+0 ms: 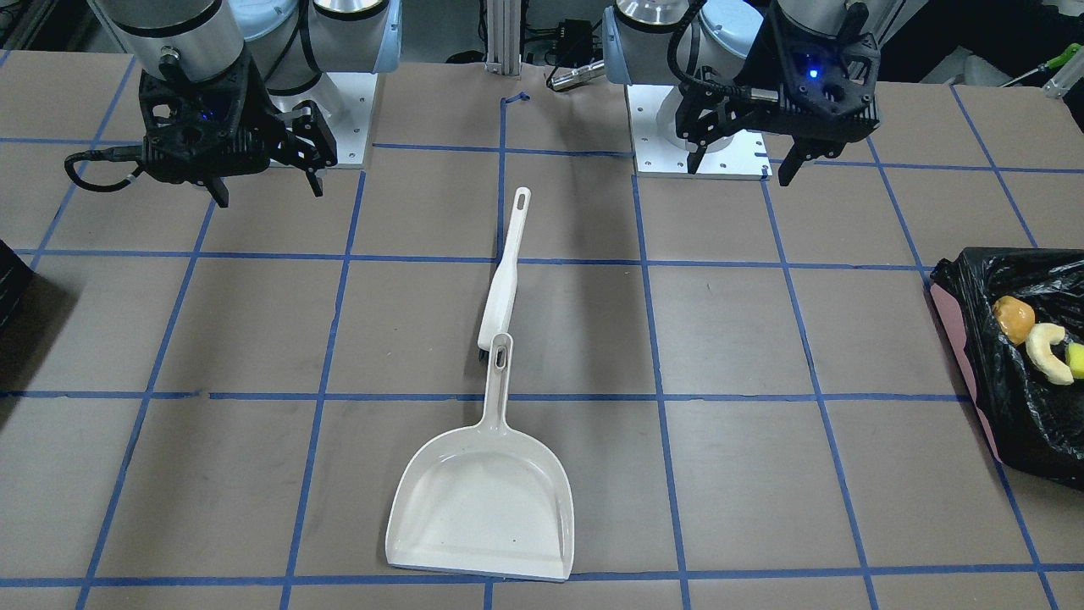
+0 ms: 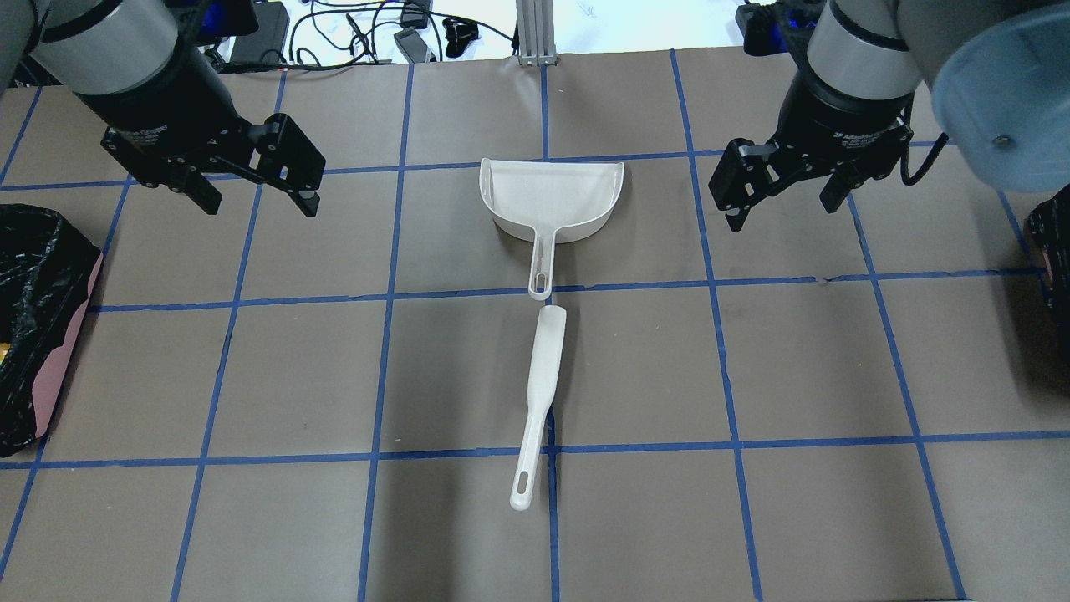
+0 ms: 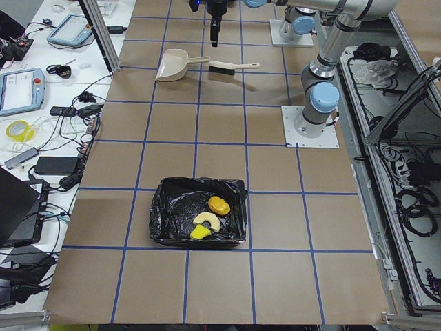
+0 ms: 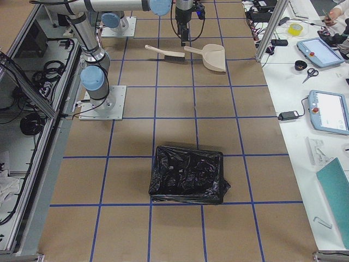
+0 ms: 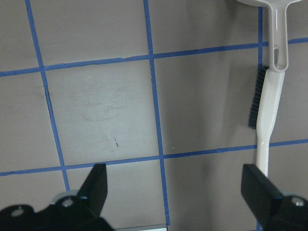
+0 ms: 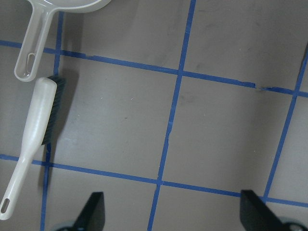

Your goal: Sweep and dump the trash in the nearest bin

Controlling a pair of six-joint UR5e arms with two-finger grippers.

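- The left tool (image 2: 259, 201) was seen spread wide with nothing held in it, hung above the bench (image 1: 254, 339).
- The right tool (image 2: 783, 209) was likewise opened wide and empty, above bare bench.
- The trash was found inside the pink-sided bin (image 1: 1025, 415) at the left arm's end: the orange oval (image 1: 1014, 318), the croissant-like piece (image 1: 1048, 352) and the yellow-green wedge (image 1: 1075, 360), close together on the black liner.
- The dustpan (image 1: 483, 500) and the brush (image 1: 506, 284) were laid end to end mid-bench, and no trash was seen in the pan.
- Sweeping and dumping were judged complete, with only a clean withdrawal left.
- For that, both tools would best be kept open and raised well clear of the handles, so that neither implement is nudged.
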